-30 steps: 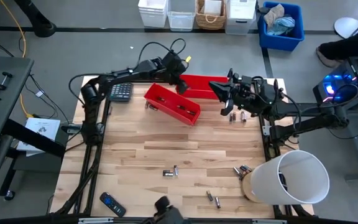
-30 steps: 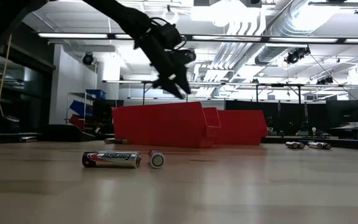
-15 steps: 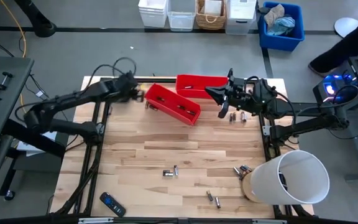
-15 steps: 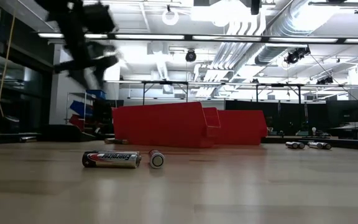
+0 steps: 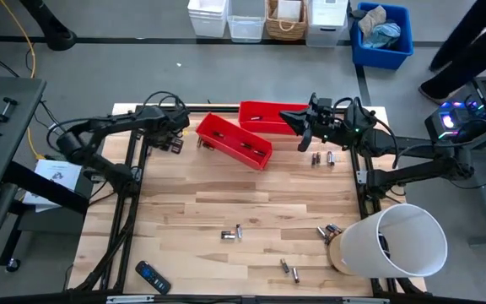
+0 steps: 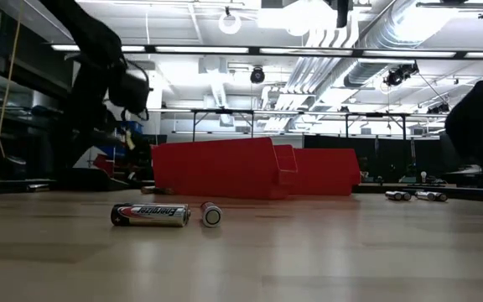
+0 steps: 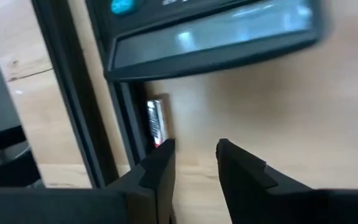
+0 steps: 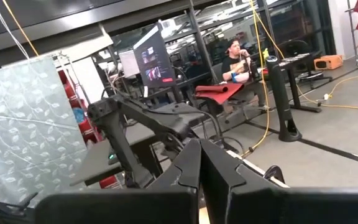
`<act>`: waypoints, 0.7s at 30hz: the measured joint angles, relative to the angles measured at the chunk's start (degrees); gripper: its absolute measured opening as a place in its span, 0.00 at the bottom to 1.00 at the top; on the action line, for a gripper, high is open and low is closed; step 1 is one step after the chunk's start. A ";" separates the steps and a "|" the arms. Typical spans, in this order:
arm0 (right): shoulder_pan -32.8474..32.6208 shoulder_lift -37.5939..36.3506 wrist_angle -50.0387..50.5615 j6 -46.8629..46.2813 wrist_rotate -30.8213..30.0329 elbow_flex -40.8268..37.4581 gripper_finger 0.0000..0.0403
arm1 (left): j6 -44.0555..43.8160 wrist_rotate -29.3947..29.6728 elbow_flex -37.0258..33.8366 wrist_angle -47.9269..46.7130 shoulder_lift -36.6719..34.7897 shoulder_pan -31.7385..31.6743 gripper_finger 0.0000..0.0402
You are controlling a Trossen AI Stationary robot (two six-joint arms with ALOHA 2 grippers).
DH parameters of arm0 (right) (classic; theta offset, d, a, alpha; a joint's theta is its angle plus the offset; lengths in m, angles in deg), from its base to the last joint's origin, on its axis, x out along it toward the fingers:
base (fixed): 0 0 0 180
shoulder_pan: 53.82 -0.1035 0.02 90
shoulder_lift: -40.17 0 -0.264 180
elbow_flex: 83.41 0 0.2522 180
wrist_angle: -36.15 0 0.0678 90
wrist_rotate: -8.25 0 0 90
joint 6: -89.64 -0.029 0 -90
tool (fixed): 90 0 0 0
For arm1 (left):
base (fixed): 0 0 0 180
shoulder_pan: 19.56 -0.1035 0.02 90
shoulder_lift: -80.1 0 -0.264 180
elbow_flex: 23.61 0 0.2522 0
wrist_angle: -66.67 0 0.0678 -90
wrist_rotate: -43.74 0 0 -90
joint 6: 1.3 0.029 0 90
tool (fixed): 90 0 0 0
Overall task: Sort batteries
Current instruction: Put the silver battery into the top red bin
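Small silver-grey batteries lie scattered on the wooden table: a pair (image 5: 231,234) near the middle, another (image 5: 288,268) by the near edge, some (image 5: 327,230) beside the white bucket, and a few (image 5: 322,158) near the right arm. In the low view two batteries (image 6: 151,215) lie on their sides in front. My left gripper (image 5: 174,137) hovers open over the dark calculator (image 7: 210,31); one battery (image 7: 156,121) lies just ahead of its fingers, beside a dark rail. My right gripper (image 5: 296,124) is raised by the far red bin (image 5: 268,114), fingers shut (image 8: 201,152) and pointing level into the room.
A second red bin (image 5: 234,141) sits at an angle in front of the far one. A large white bucket (image 5: 391,241) stands at the near right corner, and a black remote (image 5: 152,277) lies near the near left corner. A person stands beyond the table's right side (image 5: 471,42).
My left arm has swung away from above the red bins toward the table's far left and come down low over the calculator. My right gripper has come down a little, still pointing level, shifting slightly toward the far edge.
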 joint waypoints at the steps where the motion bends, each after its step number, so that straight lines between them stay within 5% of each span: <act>1: -0.02 0.00 0.00 -0.02 0.02 0.00 0.00 | -0.17 0.58 0.00 0.20 1.32 -0.64 0.26; 7: -0.02 0.00 0.00 0.04 0.06 0.00 0.00 | -1.84 4.54 0.00 2.63 6.73 -5.14 0.26; 21: -0.17 0.00 2.97 0.06 0.36 0.00 0.00 | -1.34 -2.94 -7.66 10.28 7.42 -12.48 0.26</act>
